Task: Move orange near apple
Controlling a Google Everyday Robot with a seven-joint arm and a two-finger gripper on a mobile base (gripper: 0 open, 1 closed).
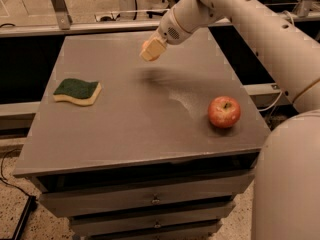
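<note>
The tool [151,49] hangs above the back middle of the counter [125,134], pinching the orange [144,46], which only peeks out at the tip. The apple [224,112] sits well apart, near the front right edge. A green sponge [77,91] lies off to the left.

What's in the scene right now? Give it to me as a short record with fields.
table: grey, flat top
gripper: above the table's far middle, fingers shut on the orange
orange: held off the surface, mostly hidden by the fingers
apple: stem up, on the table near its right edge, well apart from the orange
sponge: green top, on the table's left side
task status: orange not yet near apple
</note>
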